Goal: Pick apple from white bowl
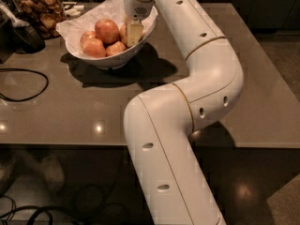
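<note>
Task entry, unfinished: round red-orange apple (122, 32) lies unlifted in wide glossy white paper-lined bowl (102, 62) among four other apples; white two-finger gripper (134, 33) inside bowl, just beside it, still closing; grasp and lift outstanding.

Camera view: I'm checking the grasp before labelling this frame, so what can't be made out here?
All in the camera view:
- The gripper, down in the white bowl among the fruit: it is still closing, so no firm grip can be made out yet.
- The apple behind it: mostly covered by the gripper.
- Glass jar: top cut off by the upper edge.
- Black cable: runs off the left edge.
</note>
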`<state>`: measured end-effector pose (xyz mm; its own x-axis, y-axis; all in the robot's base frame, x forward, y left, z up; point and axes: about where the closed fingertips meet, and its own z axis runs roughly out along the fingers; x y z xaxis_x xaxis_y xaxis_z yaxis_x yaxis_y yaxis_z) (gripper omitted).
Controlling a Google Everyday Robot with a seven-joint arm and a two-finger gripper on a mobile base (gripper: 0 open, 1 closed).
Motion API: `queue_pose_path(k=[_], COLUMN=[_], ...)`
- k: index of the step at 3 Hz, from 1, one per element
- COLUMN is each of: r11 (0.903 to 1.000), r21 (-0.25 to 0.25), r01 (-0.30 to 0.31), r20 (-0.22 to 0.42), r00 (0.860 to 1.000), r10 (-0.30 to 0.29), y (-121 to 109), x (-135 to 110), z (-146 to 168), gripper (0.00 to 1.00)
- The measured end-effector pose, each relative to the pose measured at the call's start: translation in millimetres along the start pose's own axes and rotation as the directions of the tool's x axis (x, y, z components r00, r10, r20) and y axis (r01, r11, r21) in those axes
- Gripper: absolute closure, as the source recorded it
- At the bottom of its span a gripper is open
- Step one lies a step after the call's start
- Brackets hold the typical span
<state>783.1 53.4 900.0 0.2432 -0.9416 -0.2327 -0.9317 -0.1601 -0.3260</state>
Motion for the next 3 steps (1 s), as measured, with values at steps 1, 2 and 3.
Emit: queue_pose_path(k=[1, 2, 3], r11=[1.0000, 1.0000, 1.0000], r21=[0.000, 0.000, 0.000], r01=[0.000, 0.000, 0.000], r20=[0.000, 0.000, 0.000], r00=[1.000, 1.000, 1.000], r10=[0.000, 0.000, 0.000], y=[0.0, 0.0, 0.0], x=[0.0, 0.0, 0.0], z=[0.0, 0.0, 0.0], gripper=[0.70, 0.93, 1.00])
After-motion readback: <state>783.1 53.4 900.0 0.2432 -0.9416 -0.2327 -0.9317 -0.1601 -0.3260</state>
